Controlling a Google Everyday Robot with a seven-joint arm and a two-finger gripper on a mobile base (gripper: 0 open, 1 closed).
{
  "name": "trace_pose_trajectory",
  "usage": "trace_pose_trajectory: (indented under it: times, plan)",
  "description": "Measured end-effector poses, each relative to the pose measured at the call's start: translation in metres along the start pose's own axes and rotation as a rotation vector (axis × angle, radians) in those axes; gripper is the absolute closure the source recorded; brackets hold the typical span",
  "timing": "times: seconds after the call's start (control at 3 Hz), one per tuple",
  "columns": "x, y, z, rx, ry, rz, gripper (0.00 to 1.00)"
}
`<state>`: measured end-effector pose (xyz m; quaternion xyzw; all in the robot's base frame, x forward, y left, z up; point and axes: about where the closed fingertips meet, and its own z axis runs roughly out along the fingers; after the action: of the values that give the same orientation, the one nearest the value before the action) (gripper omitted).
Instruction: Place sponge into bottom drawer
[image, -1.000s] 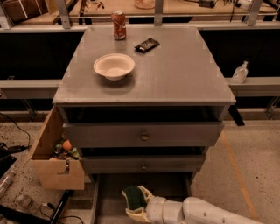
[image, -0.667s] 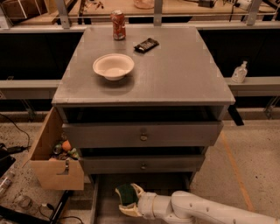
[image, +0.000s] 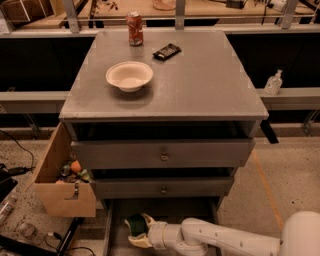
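Gripper: the gripper (image: 136, 231) was low in the picture's foreground, inside the pulled-out tray under the cabinet, at its left half.
Grip: its two pale fingers (image: 145, 219) were pinched on the sponge, one above the block and one below as the camera saw it.
Sponge: the sponge (image: 133, 223) sat between those fingers, dark green side toward the camera, over the tray floor; whether it touched the floor could not be told.
Bottom drawer: the bottom drawer (image: 108, 231) stood open, its left rail just beside the gripper.
Arm: the white arm (image: 225, 240) came in from the lower right and crossed the tray's right side, hiding that rail and much of the floor.
Middle drawer: the middle drawer (image: 163, 187), closed with a small knob, sat directly above the tray's rear part and just above the gripper.
Top drawer: the top drawer (image: 162, 152) was pulled out a little, with a dark gap behind its front.
Cabinet top: the grey cabinet top (image: 210, 85) carried a white bowl (image: 129, 76) near its left front, a red can (image: 134, 22) at the back and a black packet (image: 166, 51) just right of the can.
Left side: a tan cardboard box (image: 62, 192) stood against the cabinet's left flank, near the tray's left rail, with small coloured items inside.
Right side: a clear pump bottle (image: 273, 83) stood on a ledge, well apart from the cabinet.
Floor: dark cables (image: 15, 145) lay on the speckled floor to the left.
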<state>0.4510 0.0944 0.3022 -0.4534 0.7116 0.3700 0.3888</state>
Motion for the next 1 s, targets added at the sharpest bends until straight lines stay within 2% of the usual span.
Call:
trace_pose_trajectory:
  times: [0.67,1.0]
  plan:
    - [0.043,-0.02,0.07,-0.03,-0.009,0.034,1.0]
    - [0.065,-0.03,0.099,-0.032,0.012,0.059,1.0]
